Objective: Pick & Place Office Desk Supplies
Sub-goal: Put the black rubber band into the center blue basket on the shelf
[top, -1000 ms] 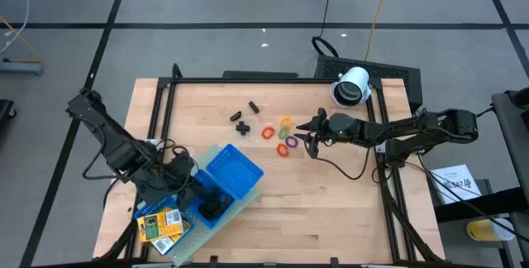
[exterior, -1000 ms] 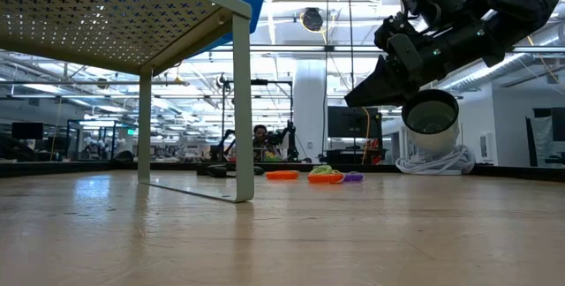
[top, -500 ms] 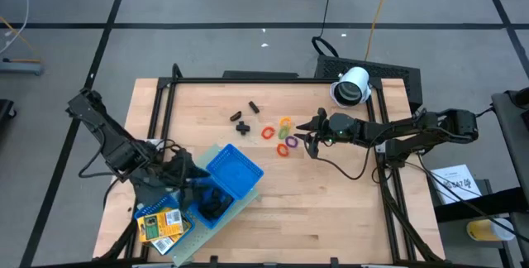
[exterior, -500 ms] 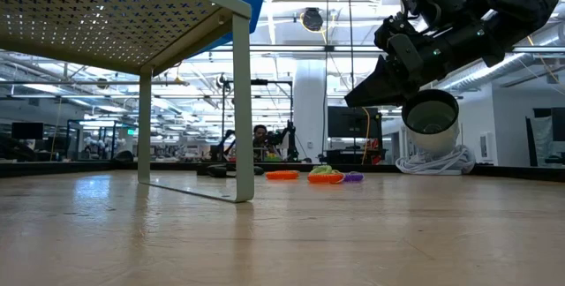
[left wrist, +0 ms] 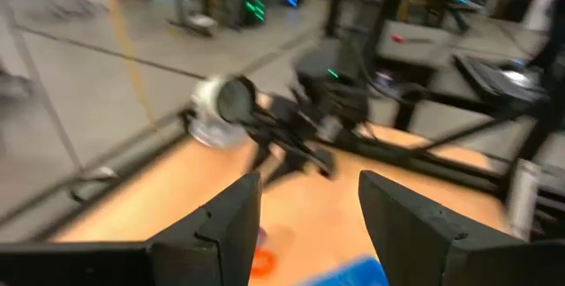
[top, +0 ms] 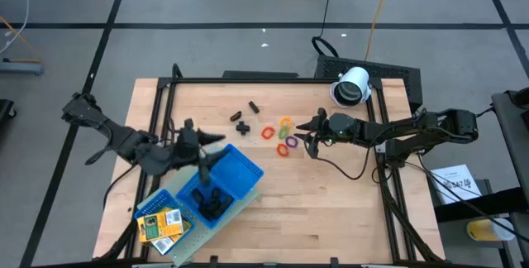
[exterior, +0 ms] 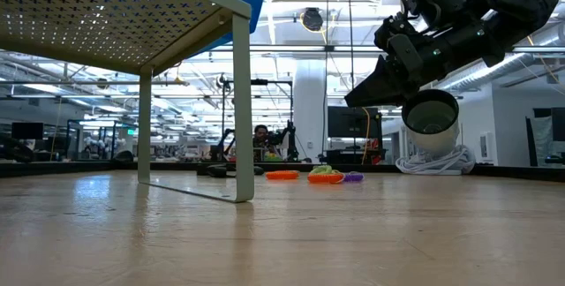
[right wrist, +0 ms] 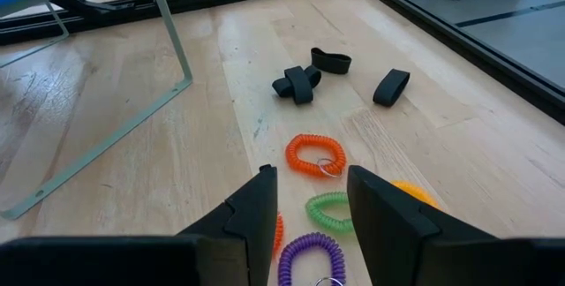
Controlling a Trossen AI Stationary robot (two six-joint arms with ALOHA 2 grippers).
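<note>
Three black clip-like pieces [top: 242, 116] [right wrist: 311, 76] and several coloured rings [top: 283, 136] [right wrist: 315, 155] lie on the wooden table. Two yellow printed packs [top: 159, 225] lie in the left compartment of the blue tray [top: 240, 169], and dark pieces [top: 212, 204] lie in its middle one. My left gripper [top: 207, 145] [left wrist: 309, 189] hangs open and nearly level over the tray, with nothing between its fingers. My right gripper [top: 307, 133] [right wrist: 309, 178] hovers open above the table just right of the rings, touching nothing.
A white cylindrical device [top: 351, 86] [exterior: 431, 118] lies at the table's far right corner. The tray stands raised on a thin metal leg [exterior: 241, 109]. A black frame rail [top: 248, 79] runs around the table. Bare wood lies near the front right.
My left gripper has risen out of the tray's middle compartment and swung toward the far edge and the rings. It has tipped up from pointing down to nearly level and rolled as it went. The dark pieces stay in the tray. My right arm has kept still.
</note>
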